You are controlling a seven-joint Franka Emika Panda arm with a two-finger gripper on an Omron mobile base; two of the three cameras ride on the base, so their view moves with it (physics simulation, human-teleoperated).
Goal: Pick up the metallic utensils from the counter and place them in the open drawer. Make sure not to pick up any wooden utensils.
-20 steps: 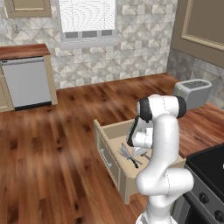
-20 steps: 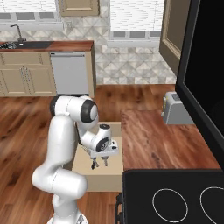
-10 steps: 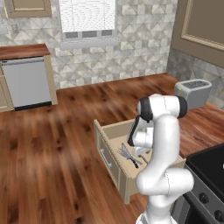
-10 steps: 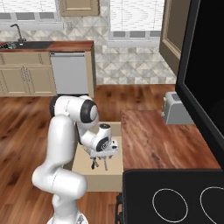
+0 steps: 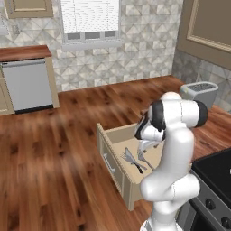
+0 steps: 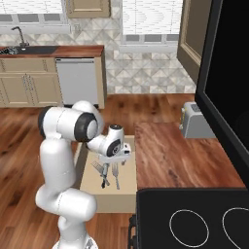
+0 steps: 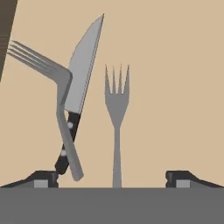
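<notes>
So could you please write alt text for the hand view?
Two forks and a black-handled knife lie on the beige drawer floor, one fork crossing the knife. The gripper hangs open above them, fingers spread wide.

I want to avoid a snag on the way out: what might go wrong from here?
The open gripper hangs low over the open drawer, its fingertips on either side of the upright fork; a tilted or sideways retreat might drag it.

The other fork lies across the knife, so any nudge may shift both.

The drawer stands pulled out beside the robot; driving off might clip it.
</notes>
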